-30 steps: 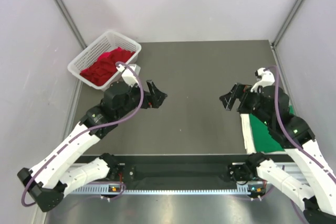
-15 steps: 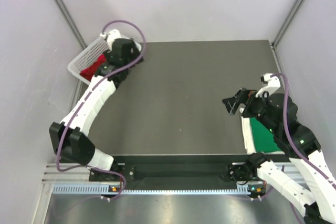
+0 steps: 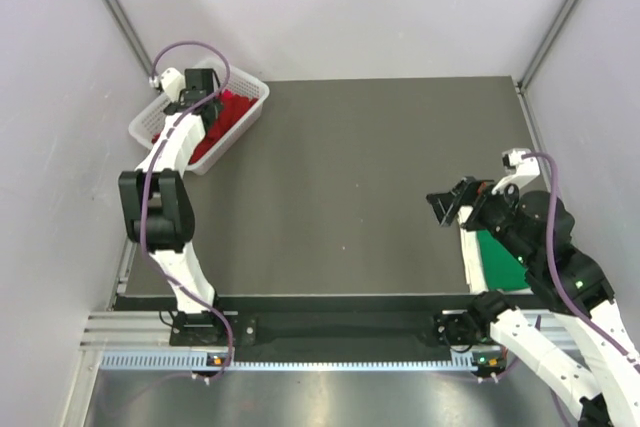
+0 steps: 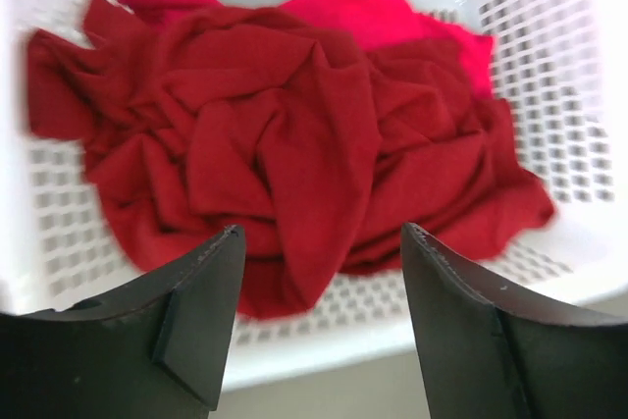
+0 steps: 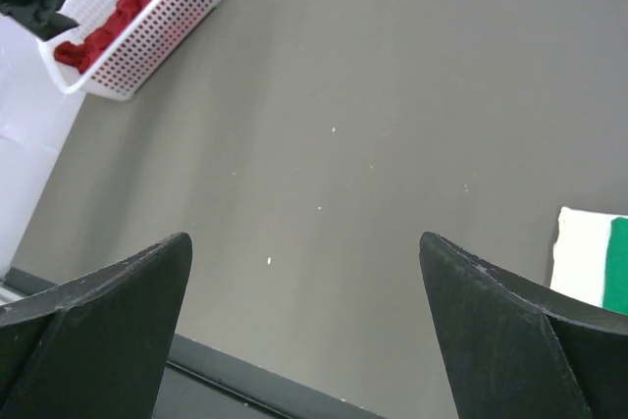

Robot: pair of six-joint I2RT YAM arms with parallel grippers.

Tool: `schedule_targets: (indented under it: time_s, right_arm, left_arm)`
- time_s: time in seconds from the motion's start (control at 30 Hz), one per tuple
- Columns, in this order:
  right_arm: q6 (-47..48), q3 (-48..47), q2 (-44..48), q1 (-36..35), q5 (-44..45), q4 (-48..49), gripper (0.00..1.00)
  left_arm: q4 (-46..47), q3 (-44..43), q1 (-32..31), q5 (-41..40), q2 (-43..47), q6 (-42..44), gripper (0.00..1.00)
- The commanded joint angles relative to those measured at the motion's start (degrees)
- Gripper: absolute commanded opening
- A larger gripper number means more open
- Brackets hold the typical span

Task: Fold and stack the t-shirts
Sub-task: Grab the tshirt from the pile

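Tabletop basket (image 4: pixel 554 76): t-shirts (image 4: pixel 294 144) heaped (axis unclear).

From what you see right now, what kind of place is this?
Likely a lab robot cell: plain grey walls, dark table, white lattice basket of red t-shirts.

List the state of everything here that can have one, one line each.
white basket, upright at the far left corner of the table, holding cloth
red t-shirts, crumpled and unfolded, heaped in the white basket
green t-shirt, lying flat at the near right edge, partly hidden
left gripper, open, empty, above the red t-shirts
right gripper, open, empty, above bare table
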State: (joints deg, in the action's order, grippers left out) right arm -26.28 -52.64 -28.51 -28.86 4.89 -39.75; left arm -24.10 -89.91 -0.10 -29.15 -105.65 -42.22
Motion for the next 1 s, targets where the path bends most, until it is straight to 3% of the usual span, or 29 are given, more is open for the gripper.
schedule_targets:
  time_s: [0.0, 0.13, 0.2, 0.23, 0.3, 0.33, 0.47, 0.67, 0.7, 0.97]
  right_arm:
    - [2.64, -3.68, -1.98, -0.84, -0.14, 2.13, 1.00]
    - [3.52, -4.57, -3.13, -0.84, -0.05, 2.22, 1.00]
    - [3.35, -4.49, -3.13, -0.85, -0.05, 2.13, 1.00]
    - [3.00, -4.40, -2.95, -0.84, -0.05, 2.13, 1.00]
    - [2.55, -4.40, -2.86, -0.93, -0.66, 2.04, 1.00]
    - [2.20, -4.31, -2.60, -0.85, -0.84, 2.04, 1.00]
    - [0.10, -4.22, -2.08, -0.93, -2.16, 3.18, 1.00]
    - [-1.40, -2.82, -1.46, -0.84, -4.18, 5.47, 1.00]
    - [-1.40, -2.99, -1.37, -0.84, -4.09, 5.56, 1.00]
    - [-1.75, -2.21, -0.23, -0.93, -3.48, 4.41, 1.00]
  left_arm:
    - [-0.59, -5.96, 1.33, 1.37, -5.17, -2.87, 0.68]
    - [-3.67, -11.24, 2.47, 3.46, -12.12, -4.10, 0.65]
    - [-4.03, -13.87, 3.00, 4.88, -15.11, -3.32, 0.55]
    - [-4.64, -14.93, 3.00, 5.41, -16.60, -2.88, 0.43]
    - [-5.95, -18.87, 3.09, 7.08, -17.31, -1.47, 0.05]
    - [-6.40, -20.20, 2.91, 7.87, -17.14, -0.94, 0.00]
    - [0.85, -21.28, 0.99, 9.89, -9.96, 1.17, 0.00]
    - [19.15, -13.11, -2.71, 26.57, 3.24, -3.12, 0.00]
    - [23.09, -13.01, -3.41, 32.69, 4.30, -3.66, 0.00]
    - [32.01, -14.51, -18.34, 47.07, 17.13, -0.86, 0.00]
